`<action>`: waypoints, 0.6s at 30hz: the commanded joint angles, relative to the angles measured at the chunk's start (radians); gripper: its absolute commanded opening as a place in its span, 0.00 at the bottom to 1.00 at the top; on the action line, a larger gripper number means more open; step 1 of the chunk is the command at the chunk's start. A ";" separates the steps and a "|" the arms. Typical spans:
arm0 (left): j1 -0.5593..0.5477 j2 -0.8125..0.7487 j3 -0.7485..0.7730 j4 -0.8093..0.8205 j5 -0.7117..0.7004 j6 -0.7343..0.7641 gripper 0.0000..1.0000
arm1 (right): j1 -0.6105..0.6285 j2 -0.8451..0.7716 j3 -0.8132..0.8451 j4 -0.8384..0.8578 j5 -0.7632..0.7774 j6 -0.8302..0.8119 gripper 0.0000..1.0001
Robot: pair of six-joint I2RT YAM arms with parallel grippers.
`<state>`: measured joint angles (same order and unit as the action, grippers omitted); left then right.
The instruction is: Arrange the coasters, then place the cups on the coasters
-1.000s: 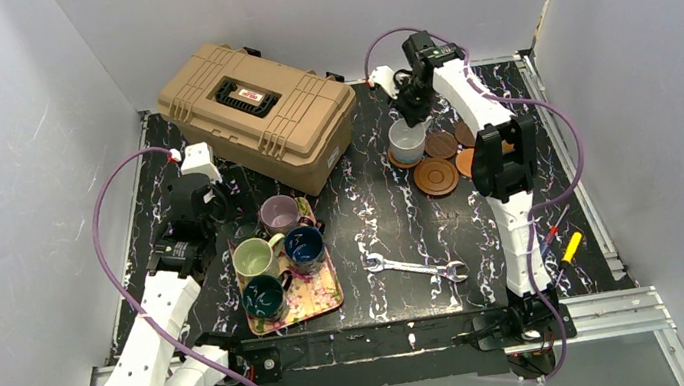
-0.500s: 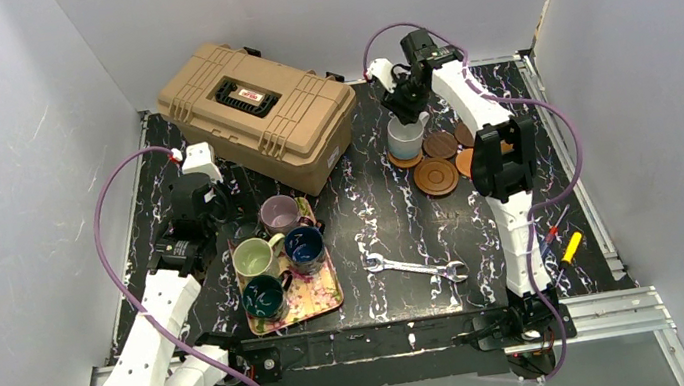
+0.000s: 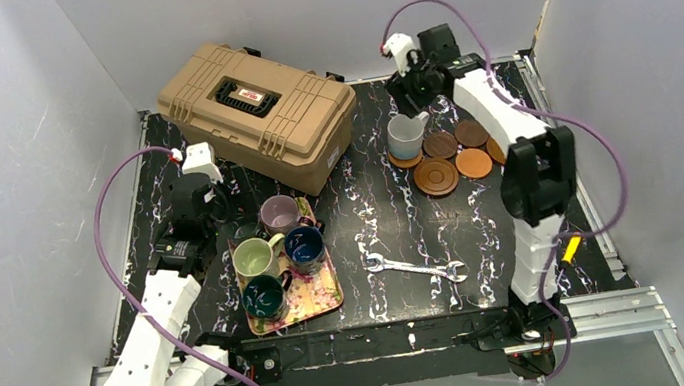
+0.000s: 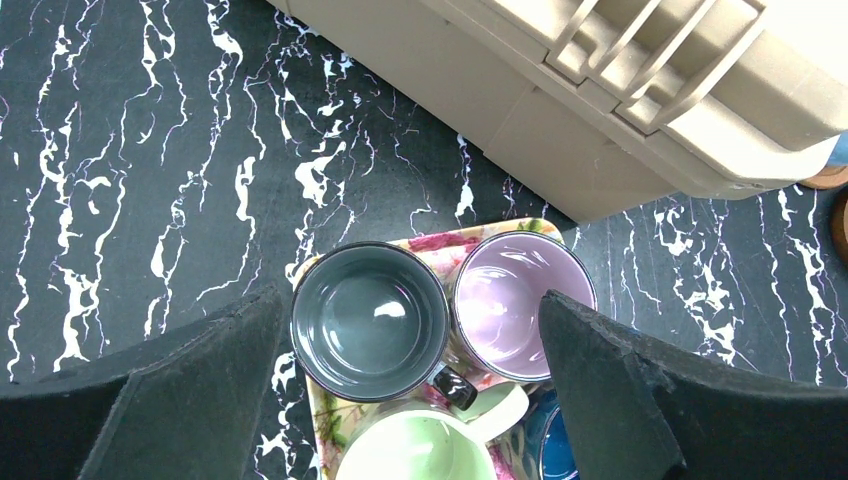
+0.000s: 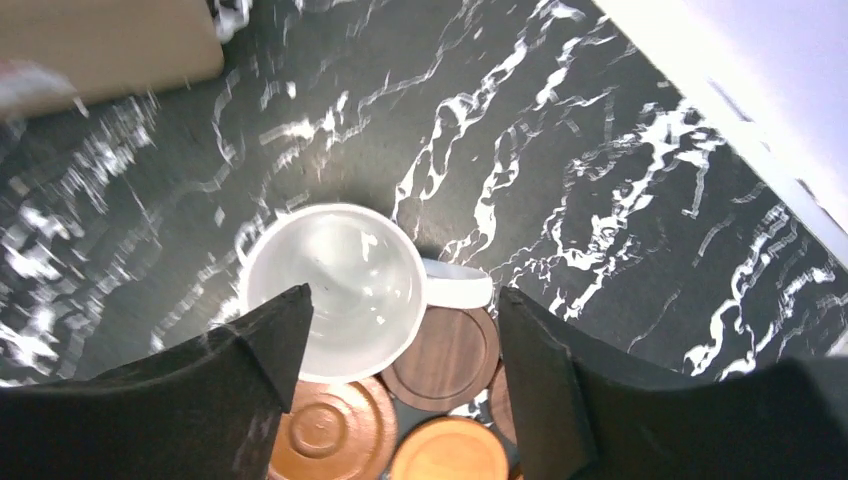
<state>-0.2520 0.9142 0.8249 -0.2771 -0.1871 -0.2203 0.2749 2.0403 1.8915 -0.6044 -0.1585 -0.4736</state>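
White cup (image 3: 403, 134) seated on leftmost of six coasters (image 3: 437, 178), near far table (image 3: 367, 109) edge. Right gripper (image 5: 402, 310) above, jaws wide, empty; left gripper (image 4: 415, 320) likewise spread over five cups (image 3: 254, 258) at tray (image 3: 318, 302). Wrench on table between.

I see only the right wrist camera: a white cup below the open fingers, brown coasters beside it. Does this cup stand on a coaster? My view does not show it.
Observer: Yes. The top view shows the edge of an orange coaster under the white cup.
Operator: Where are the other cups?
Observer: Top view: a mauve cup, pale green cup, navy cup and teal cup stand on the floral tray, on the left side.
Operator: Is there a sixth?
Observer: Yes. The left wrist view shows a dark green cup beside the mauve one, under the open left gripper.
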 commanded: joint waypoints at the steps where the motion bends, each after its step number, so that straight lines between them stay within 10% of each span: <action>1: 0.001 -0.025 0.010 -0.003 -0.004 0.007 0.98 | -0.010 -0.199 -0.151 0.264 0.087 0.332 0.78; 7: -0.001 -0.041 0.010 -0.001 0.009 0.003 0.98 | -0.030 -0.303 -0.355 0.417 0.122 0.786 0.87; 18: -0.001 -0.064 0.010 -0.003 0.005 0.004 0.98 | -0.037 -0.235 -0.446 0.553 0.202 1.045 0.86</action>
<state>-0.2520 0.8745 0.8249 -0.2771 -0.1841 -0.2203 0.2405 1.7847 1.4414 -0.1612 -0.0208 0.4416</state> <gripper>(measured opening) 0.981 0.863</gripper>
